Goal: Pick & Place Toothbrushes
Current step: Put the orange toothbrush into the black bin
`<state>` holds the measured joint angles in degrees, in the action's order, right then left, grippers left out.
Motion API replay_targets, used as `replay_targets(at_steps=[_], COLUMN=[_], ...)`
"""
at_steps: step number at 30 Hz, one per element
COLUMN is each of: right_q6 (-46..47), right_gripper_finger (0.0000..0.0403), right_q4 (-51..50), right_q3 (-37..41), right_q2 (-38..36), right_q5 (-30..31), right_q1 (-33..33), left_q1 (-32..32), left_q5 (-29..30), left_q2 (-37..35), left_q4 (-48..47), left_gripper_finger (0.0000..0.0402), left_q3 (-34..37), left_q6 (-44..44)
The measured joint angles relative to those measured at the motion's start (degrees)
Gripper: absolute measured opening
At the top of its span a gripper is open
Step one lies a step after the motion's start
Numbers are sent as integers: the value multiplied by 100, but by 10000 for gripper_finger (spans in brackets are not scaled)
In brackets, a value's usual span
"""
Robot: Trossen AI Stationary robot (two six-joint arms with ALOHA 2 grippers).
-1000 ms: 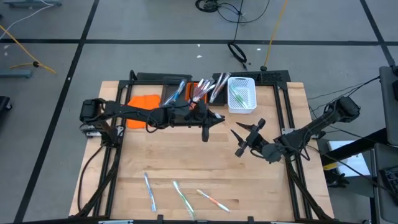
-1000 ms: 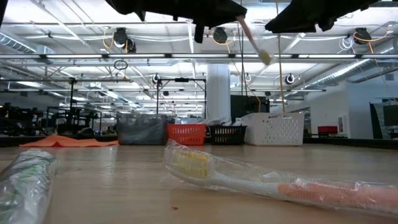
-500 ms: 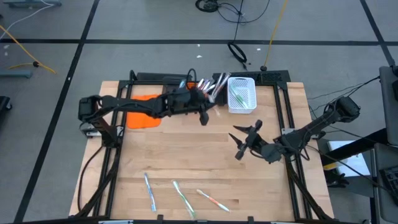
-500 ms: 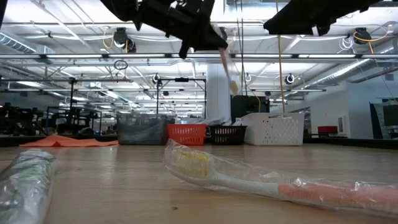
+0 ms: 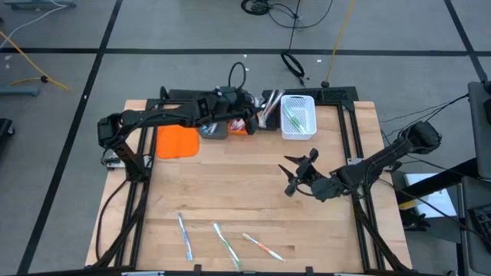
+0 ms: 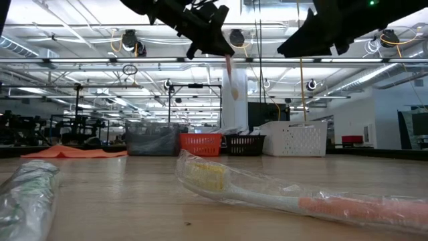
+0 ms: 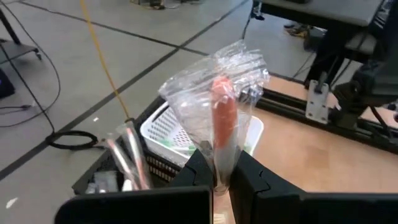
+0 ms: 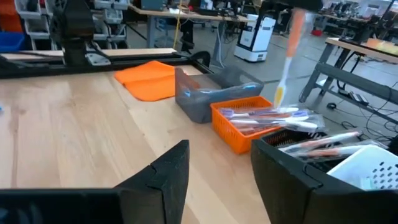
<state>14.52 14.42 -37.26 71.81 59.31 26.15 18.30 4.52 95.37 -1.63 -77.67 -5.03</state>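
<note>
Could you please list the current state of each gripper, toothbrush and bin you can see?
Left gripper: shut on a wrapped orange toothbrush, raised over the bins.
Right gripper: open, empty, above the table.
Three toothbrushes: lying on the table's near edge.
Orange bin: holds toothbrushes.
White mesh bin: holds green toothbrushes.
Grey bin: contents unclear.

A robotics lab — open hall, ceiling trusses, rows of workbenches, taped concrete floor.

A clear-wrapped toothbrush with an orange-red handle is showing in the left wrist view. Along the pale wood desk's far edge are sitting a grey bin, an orange bin, a black bin and a white mesh bin, beside an orange cloth.
</note>
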Motion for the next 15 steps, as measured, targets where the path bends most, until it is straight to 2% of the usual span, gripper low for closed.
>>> replay_targets(at_steps=[8,15], right_q6=[-11,-10], right_gripper_finger=[161,158], right_q4=[198,207], right_q3=[2,2], right_q2=[230,225], right_q5=[-419,-491], right_q1=[-144,-144], left_q1=[263,491], left_q5=[-65,-184], left_q2=[418,1271], left_q4=[-126,-1260], left_gripper_finger=[10,10], left_q3=[-297,-1402], left_q6=[-20,60])
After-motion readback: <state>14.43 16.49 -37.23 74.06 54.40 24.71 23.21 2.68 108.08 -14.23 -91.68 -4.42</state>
